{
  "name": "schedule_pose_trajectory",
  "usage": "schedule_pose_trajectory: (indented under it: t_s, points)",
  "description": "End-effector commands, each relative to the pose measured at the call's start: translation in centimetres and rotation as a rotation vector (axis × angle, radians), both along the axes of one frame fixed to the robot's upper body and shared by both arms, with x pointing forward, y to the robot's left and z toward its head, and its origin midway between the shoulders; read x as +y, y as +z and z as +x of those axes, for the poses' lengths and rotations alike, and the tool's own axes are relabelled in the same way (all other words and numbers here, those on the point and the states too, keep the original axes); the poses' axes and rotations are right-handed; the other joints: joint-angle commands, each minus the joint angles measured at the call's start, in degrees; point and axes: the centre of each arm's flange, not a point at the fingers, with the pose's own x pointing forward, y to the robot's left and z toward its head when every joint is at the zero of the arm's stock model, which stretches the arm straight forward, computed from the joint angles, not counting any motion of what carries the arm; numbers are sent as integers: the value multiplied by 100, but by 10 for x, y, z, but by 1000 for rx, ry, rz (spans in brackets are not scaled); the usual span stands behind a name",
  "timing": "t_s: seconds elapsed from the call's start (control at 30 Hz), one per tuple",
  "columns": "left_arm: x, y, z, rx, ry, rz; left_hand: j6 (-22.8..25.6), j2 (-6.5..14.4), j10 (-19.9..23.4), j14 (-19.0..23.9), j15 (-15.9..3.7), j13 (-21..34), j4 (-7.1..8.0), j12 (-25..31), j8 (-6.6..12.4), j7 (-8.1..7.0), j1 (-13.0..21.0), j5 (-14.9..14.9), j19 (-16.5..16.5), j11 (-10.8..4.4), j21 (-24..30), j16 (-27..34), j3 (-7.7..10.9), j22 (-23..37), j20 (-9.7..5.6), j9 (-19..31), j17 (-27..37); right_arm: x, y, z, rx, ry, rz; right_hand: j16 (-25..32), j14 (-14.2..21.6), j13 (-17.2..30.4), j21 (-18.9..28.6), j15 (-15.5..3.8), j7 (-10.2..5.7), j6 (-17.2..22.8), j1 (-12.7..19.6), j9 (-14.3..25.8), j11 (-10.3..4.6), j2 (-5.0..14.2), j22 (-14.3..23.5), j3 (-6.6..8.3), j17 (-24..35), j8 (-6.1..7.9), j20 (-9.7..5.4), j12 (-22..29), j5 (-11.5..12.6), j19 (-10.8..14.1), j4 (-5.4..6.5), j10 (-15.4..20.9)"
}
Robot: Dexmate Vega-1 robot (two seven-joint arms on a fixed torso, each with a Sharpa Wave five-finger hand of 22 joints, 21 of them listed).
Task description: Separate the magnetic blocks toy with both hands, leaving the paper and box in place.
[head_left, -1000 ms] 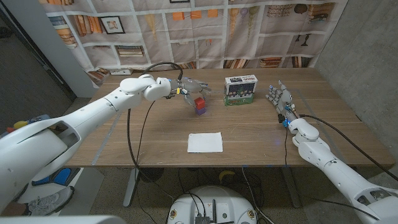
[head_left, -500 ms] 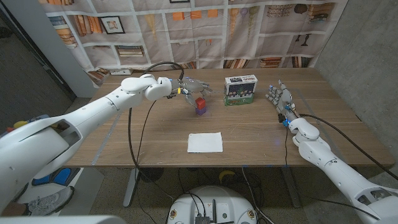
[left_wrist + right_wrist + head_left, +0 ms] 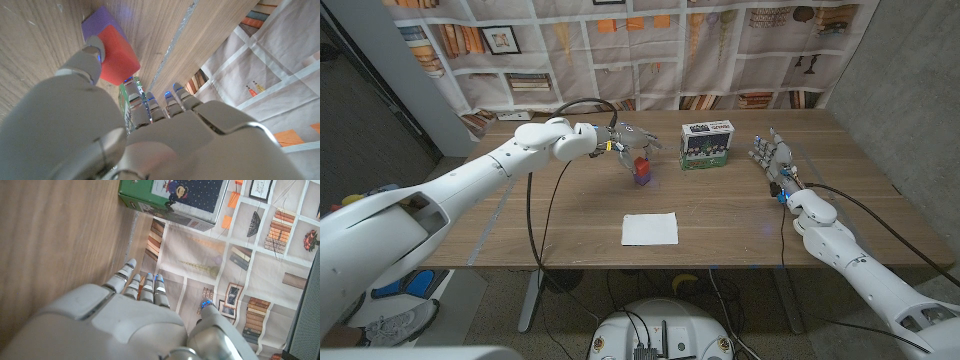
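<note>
The blocks toy, a red block stacked on a purple one, stands on the wooden table toward the far side, left of the green box and beyond the sheet of paper, which lies near the front edge. The left hand is at the toy: the left wrist view shows one finger pressed against the red block where it meets the purple one, with the other fingers reaching past it toward the box. Whether this amounts to a secure hold cannot be told; contact is confirmed, a full grip is not. The right hand stands well apart on the right side of the table, fingers extended and apart, holding nothing. The separation appears not yet begun, since both blocks are joined. Main risk: with only one hand engaged, any pull would drag the whole stack rather than part it, and the toy could tip or slide right into the box. A second risk is the right hand's approach, whose likely path to the toy passes close by the box, so a careless sweep could knock it out of place.
</note>
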Motion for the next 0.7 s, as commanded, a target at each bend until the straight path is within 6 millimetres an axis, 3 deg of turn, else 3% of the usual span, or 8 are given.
schedule_pose_trajectory:
  t_s: [0.03, 0.7]
  points:
    - [4, 7, -12, -31, 28, -28, 992, 92, 151, 132, -264, 14, 6, 53, 339, -29, 51, -4, 141, -29, 36, 25, -66, 32, -7, 43, 15, -2, -3, -3, 9, 1, -5, 56, 35, 6, 35, -8, 7, 54, -40, 15, 6, 44, 13, 43, -8, 23, -13, 9, -19, 36, -10, 41]
    - [21, 10, -41, -1, 58, -224, 1235, 174, 270, 254, -289, 14, 17, 25, 379, -64, 119, 6, 296, -15, 43, 7, -155, 37, -14, 12, 16, -1, 5, -17, -24, -10, -42, 57, 28, 6, 25, -42, 14, 49, -52, 15, 4, 49, 13, 52, -17, 12, -47, 11, -27, 44, -6, 59]
